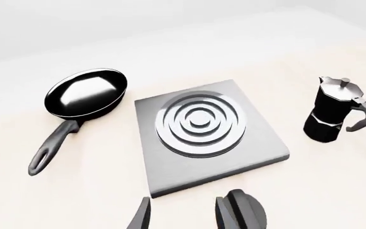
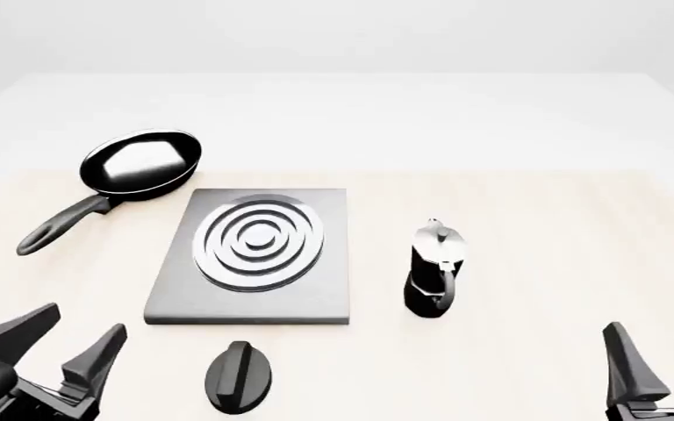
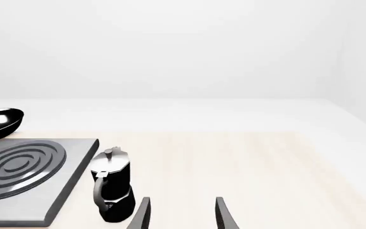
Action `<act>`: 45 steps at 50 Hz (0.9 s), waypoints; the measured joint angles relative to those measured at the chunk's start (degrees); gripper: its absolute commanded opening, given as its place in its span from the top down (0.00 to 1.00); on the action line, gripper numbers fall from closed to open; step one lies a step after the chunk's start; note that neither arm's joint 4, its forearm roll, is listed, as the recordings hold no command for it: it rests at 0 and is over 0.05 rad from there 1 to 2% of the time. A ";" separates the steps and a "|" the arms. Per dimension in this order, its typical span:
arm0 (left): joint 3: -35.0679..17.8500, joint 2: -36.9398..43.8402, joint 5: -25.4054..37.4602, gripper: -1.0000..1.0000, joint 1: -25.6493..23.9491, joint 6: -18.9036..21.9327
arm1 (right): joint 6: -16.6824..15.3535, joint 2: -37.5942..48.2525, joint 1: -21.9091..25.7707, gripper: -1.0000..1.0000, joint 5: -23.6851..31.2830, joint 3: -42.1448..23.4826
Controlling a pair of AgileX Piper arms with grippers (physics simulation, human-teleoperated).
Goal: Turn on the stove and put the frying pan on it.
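**Both grippers wait at the near edge, nothing touched yet**

Nearest of all, going left to right along the front of the table, are the left gripper [image 2: 66, 351], the knob [image 2: 239, 377] and the right gripper [image 2: 660, 361]. Each gripper has its fingers spread apart and holds nothing.

From where I stand, the knob looks like the first job. It lies just in front of the stove [image 2: 253, 256], and the left gripper is the closer one. A clean approach would be to come down over the knob's raised ridge, close across its narrow width and twist without dragging it toward the slab's front edge.

The frying pan [image 2: 140, 163] sits on the table at the far left, just off the stove's back corner, its handle [image 2: 66, 224] angling toward the left arm. That handle has bare table all round it, so a grip there should be easy, and the lift onto the rings is short.

To the right of the stove stands a moka pot [image 2: 435, 279], near the slab's edge; I would keep the pan's swing away from it. Beyond the pot the tabletop [image 2: 571, 263] is wide open for the right arm.
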 measured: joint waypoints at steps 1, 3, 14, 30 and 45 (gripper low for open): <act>-0.30 0.50 0.30 0.00 -0.46 -0.03 | 0.00 0.00 0.00 0.00 0.00 0.00; -0.84 1.48 0.85 0.00 -1.33 -0.05 | 0.00 0.00 0.00 0.00 0.00 0.00; -2.36 6.37 3.05 0.00 -5.13 -0.78 | 0.00 0.00 0.00 0.00 0.00 0.00; -1.69 11.37 3.02 0.00 -7.78 -2.23 | 0.00 0.00 0.00 0.00 0.00 0.00; -0.71 14.90 1.34 0.00 -10.14 -5.17 | 0.00 0.00 0.00 0.00 0.00 0.00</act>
